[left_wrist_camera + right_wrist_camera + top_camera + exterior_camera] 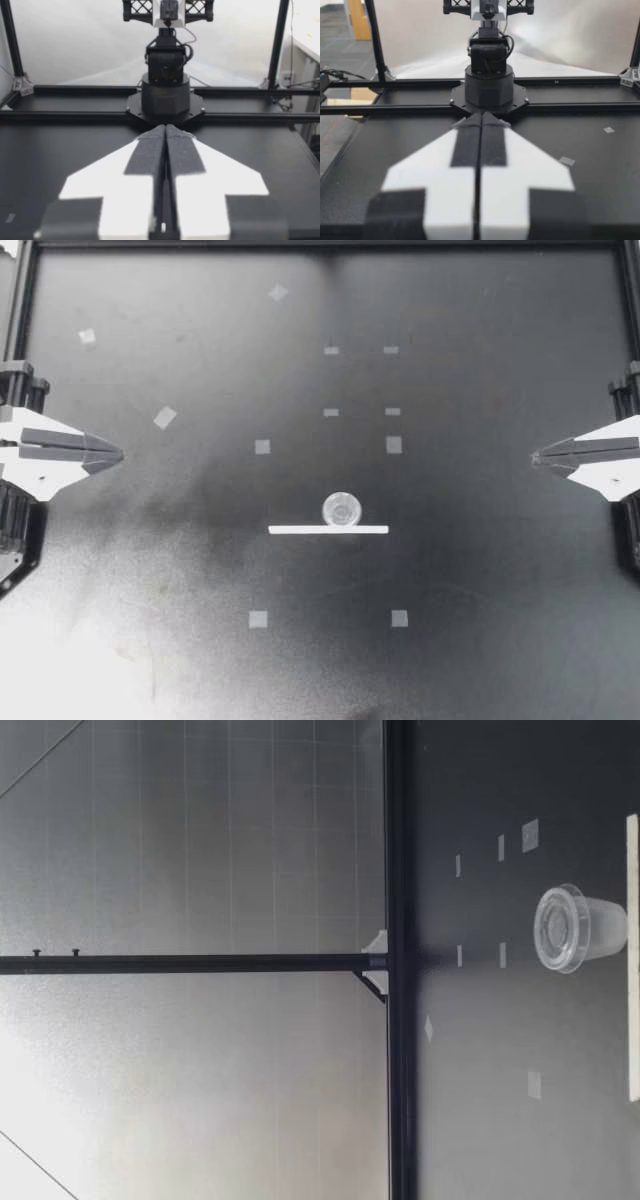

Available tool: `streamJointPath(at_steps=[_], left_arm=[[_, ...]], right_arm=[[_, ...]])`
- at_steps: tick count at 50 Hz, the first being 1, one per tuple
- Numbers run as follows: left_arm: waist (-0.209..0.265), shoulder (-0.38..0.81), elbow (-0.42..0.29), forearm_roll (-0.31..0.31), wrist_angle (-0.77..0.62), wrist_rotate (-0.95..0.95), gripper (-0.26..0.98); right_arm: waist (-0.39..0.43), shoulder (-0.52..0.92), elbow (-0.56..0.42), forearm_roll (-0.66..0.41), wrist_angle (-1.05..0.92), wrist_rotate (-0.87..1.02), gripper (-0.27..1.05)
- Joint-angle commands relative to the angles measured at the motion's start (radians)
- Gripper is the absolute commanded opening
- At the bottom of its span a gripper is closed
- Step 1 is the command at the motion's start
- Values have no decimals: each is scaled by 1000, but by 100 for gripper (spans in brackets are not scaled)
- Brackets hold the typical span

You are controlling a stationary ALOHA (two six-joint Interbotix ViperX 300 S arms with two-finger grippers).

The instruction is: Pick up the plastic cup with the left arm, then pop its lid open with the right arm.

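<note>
nothing readable: the clear cup (341,509), white strip (328,529) and tape squares (258,619) bear no print.

Shells of my left gripper (120,454) and my right gripper (534,455): white plastic, smooth, low sheen. Finger pads (145,155): dark grey, matt, rubbery look. Little cup (341,509): clear thin plastic, glossy, glints on rim. White strip (300,529): flat, matt; paper or plastic, cannot tell. Black table (480,570): matt, faintly scuffed. Pale squares (262,447): matt tape. Black frame rail (395,1050): smooth metal.
</note>
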Motion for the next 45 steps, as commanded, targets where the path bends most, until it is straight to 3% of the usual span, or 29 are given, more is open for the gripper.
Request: streamJointPath(at_steps=[1,8,20,32,45], left_arm=[[11,-8,25,0,-34,18,13],[9,-23,71,-2,-86,8,0],[32,-12,80,-38,-86,9,0],[52,12,3,-51,34,11,0],[52,98,-89,-46,124,26,1]], right_arm=[[-3,6,-15,0,-11,-3,13],[-3,-8,18,2,-14,6,-5],[-12,-11,28,32,-2,67,-7],[-91,14,-83,38,176,78,-7],[-95,117,-212,34,376,78,-7]])
